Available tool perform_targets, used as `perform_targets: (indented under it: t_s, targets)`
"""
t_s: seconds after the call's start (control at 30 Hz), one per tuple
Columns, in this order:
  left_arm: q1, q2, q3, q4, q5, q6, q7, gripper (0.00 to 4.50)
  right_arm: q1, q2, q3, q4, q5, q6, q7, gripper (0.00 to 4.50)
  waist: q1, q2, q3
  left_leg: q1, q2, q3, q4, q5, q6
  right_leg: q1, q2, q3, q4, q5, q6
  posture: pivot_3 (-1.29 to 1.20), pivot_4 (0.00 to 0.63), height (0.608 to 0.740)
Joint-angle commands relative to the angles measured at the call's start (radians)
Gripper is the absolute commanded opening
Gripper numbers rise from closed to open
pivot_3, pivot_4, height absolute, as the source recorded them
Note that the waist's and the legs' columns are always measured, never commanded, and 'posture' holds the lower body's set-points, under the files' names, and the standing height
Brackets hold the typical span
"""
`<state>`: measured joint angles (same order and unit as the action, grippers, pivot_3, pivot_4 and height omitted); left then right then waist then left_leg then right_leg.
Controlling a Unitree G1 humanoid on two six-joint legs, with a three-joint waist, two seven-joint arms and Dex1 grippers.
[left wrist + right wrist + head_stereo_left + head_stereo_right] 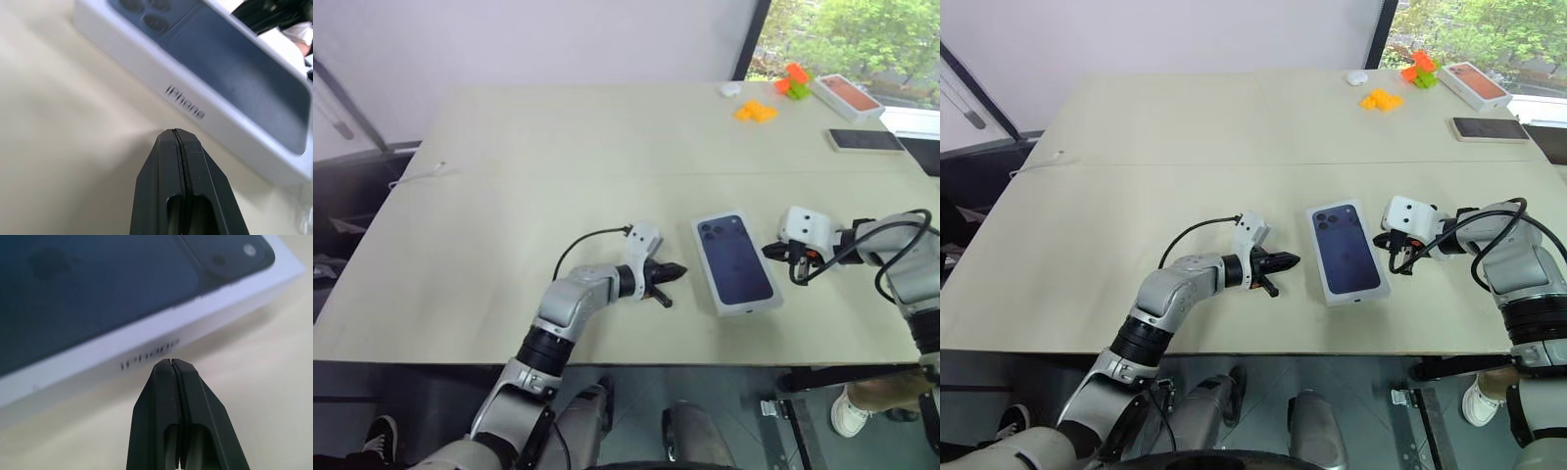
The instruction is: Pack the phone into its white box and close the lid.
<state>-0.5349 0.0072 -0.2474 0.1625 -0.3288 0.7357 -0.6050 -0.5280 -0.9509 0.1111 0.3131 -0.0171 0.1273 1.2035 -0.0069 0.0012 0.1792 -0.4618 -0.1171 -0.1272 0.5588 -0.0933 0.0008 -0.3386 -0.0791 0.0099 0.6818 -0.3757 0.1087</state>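
Note:
The white box (736,262) lies flat on the table near its front edge, "iPhone" printed on its side wall (186,100). A dark navy phone shape with a camera cluster covers its top face (1344,250). I cannot tell whether that is the phone lying in the box or a picture on the lid. My left gripper (672,273) is shut and empty, its tip a short way left of the box. My right gripper (771,252) is also shut and empty, close to the box's right side (146,355).
At the far right of the table are a white box with an orange-pink top (847,96), a black phone (865,139), orange pieces (756,112) and an orange-green toy (793,80). A thin cable (421,174) lies at the left edge.

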Motion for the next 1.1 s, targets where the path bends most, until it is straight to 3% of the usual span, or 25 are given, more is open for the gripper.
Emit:
perform_targets:
  t_s: [0.03,0.33,0.6,1.1]
  targets:
    - [-0.044,-0.038,-0.017,0.039,0.017,-0.026,0.009,0.00,-0.028,-0.004,-0.004,-0.015,-0.004,-0.018,0.000,0.03,-0.001,0.000,0.000,0.000,0.000,0.000,0.000,0.000,0.000,0.000,0.000,0.000,0.000,0.000,0.000,0.00,0.150,0.740]
    - [-0.127,-0.082,-0.045,0.180,0.070,-0.088,-0.025,0.00,-0.018,0.003,0.002,-0.030,-0.013,-0.024,0.000,0.03,-0.004,0.000,0.000,0.000,-0.001,0.000,-0.001,0.000,0.000,0.001,0.000,0.000,0.000,0.000,0.000,0.00,0.150,0.740]
    - [-0.156,-0.106,0.017,0.106,0.029,-0.041,-0.011,0.00,-0.009,-0.008,0.004,-0.011,-0.027,-0.045,-0.005,0.03,-0.005,0.000,0.000,0.000,-0.001,0.000,0.000,0.000,0.000,0.001,0.000,0.000,0.000,0.000,0.000,0.00,0.150,0.740]
    - [-0.121,-0.099,-0.011,0.077,0.054,-0.027,-0.014,0.00,-0.009,0.001,0.004,0.013,-0.041,-0.074,0.005,0.03,-0.005,0.000,0.000,0.000,-0.001,0.000,0.000,0.000,0.001,0.001,0.000,0.000,0.000,0.000,0.001,0.00,0.150,0.740]
